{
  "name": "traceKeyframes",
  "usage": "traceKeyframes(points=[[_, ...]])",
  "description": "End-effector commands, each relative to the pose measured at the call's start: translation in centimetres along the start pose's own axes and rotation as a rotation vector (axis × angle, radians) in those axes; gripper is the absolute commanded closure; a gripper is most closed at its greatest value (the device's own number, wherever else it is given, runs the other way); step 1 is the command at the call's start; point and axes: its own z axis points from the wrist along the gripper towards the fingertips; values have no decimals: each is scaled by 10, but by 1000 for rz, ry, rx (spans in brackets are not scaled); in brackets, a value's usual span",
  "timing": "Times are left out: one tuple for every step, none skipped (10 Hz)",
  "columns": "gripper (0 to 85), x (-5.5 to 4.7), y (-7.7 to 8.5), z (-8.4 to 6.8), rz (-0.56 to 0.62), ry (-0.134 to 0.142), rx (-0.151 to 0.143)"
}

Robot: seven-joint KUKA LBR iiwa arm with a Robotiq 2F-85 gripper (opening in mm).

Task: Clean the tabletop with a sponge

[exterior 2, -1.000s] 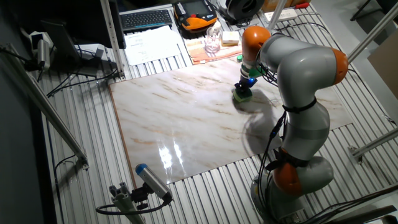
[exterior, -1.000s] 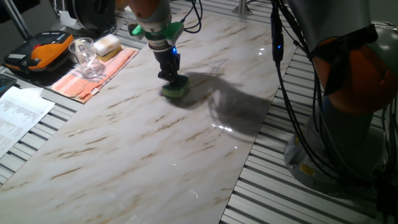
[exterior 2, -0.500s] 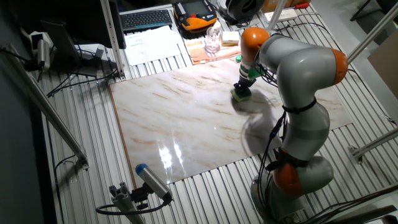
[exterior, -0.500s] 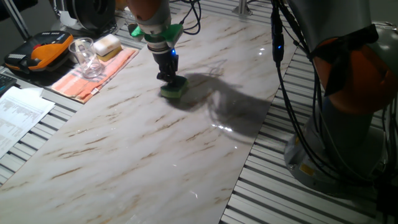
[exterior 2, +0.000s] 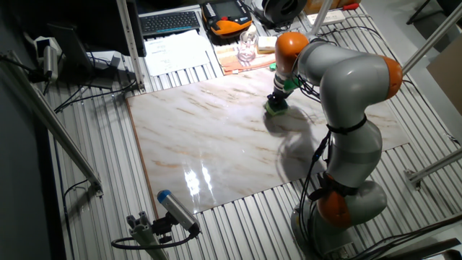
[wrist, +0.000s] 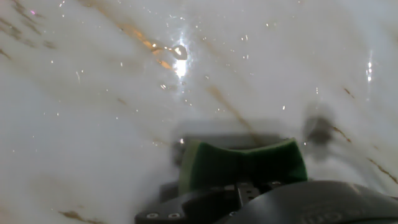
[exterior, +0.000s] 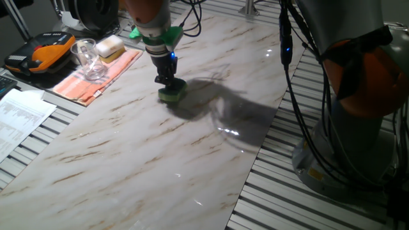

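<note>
A small green sponge [exterior: 172,94] [exterior 2: 275,108] [wrist: 242,163] lies flat on the white marble-look tabletop [exterior: 160,147] [exterior 2: 209,144] [wrist: 93,93], toward its far side. My gripper [exterior: 168,83] [exterior 2: 277,102] points straight down and is shut on the sponge, pressing it against the slab. In the hand view the sponge's dark green layer fills the lower middle, and the fingers are hidden under the hand's black body.
An orange striped cloth [exterior: 99,76] lies off the slab's far edge with a clear glass [exterior: 86,57] and a pale yellow sponge block [exterior: 110,46] on it. Papers [exterior: 19,118] and an orange-black device [exterior: 41,54] sit nearby. The arm's base [exterior: 348,115] stands on the grey slats.
The gripper has slid the sponge a short way across the slab toward the cloth side. The grip has stayed the same.
</note>
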Motion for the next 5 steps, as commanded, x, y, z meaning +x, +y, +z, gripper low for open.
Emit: traceKeyframes(points=[[850,-3,0,3,-3,-5,-4],[850,-6,2,7,-6,-5,-12],[850,-9,2,8,-7,-7,-12],[850,-9,2,8,-7,-8,-9],[850,-8,0,8,-10,-11,-4]])
